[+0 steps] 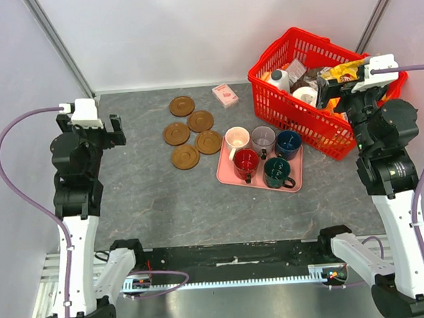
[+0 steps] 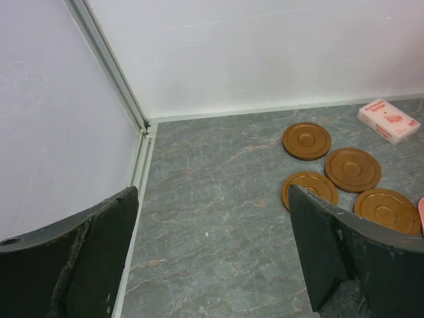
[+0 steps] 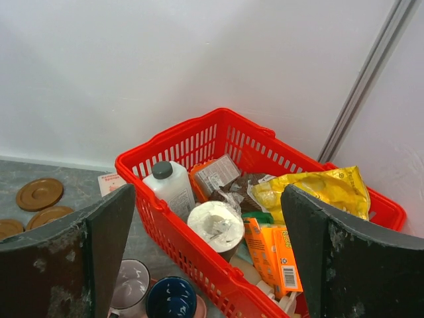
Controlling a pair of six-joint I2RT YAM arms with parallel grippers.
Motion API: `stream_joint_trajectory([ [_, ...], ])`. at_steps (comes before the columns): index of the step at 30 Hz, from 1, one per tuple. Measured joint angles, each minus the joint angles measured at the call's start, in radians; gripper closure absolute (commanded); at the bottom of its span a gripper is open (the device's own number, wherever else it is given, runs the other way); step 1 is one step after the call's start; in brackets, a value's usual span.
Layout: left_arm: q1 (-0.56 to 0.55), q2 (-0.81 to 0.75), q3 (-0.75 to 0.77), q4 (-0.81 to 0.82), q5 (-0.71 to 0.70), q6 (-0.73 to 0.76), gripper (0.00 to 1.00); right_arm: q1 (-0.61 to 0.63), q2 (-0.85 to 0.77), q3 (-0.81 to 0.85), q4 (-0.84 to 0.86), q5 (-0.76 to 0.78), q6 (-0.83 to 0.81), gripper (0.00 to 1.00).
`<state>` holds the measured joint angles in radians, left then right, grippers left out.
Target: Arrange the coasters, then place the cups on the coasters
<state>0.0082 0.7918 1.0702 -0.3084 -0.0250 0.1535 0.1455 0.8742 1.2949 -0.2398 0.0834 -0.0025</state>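
Several brown coasters (image 1: 182,105) lie in a loose cluster at the back middle of the table; the left wrist view shows them (image 2: 352,169) to the right of my left gripper (image 2: 212,199). Several cups stand on a pink tray (image 1: 296,183): cream (image 1: 237,139), grey (image 1: 262,137), navy (image 1: 288,144), red (image 1: 245,164) and dark green (image 1: 277,172). My left gripper (image 1: 112,131) is open and empty, raised at the left. My right gripper (image 1: 328,94) is open and empty above the red basket; the grey cup (image 3: 130,283) and navy cup (image 3: 171,299) show below it.
A red basket (image 1: 318,134) full of groceries stands at the back right, touching the tray's corner. A small pink-and-white packet (image 1: 225,95) lies behind the coasters. White walls with metal posts close in the back and both sides.
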Motion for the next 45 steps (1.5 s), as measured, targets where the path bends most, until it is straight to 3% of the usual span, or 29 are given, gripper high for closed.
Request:
stream_joint_trajectory([
  [8, 0.017, 0.000, 0.000, 0.005, 0.006, -0.003, 0.00, 0.001, 0.000, -0.013, 0.014, 0.024, 0.005, 0.02],
  [13, 0.017, 0.000, -0.004, 0.002, 0.093, 0.008, 0.00, 0.001, 0.003, -0.021, 0.005, -0.023, -0.084, 0.02],
  [21, 0.017, 0.027, -0.007, -0.039, 0.296, 0.093, 0.00, 0.001, 0.018, -0.004, -0.134, -0.324, -0.216, 0.02],
  [25, -0.028, 0.067, -0.007, -0.063, 0.324, 0.137, 0.00, 0.002, -0.018, -0.086, -0.138, -0.455, -0.237, 0.02],
  [34, -0.343, 0.284, -0.078, -0.010, 0.151, 0.228, 0.00, 0.002, 0.008, -0.275, -0.094, -0.603, -0.259, 0.02],
  [45, -0.390, 0.762, -0.064, 0.115, -0.088, 0.261, 0.00, 0.029, 0.079, -0.345, -0.034, -0.610, -0.266, 0.02],
])
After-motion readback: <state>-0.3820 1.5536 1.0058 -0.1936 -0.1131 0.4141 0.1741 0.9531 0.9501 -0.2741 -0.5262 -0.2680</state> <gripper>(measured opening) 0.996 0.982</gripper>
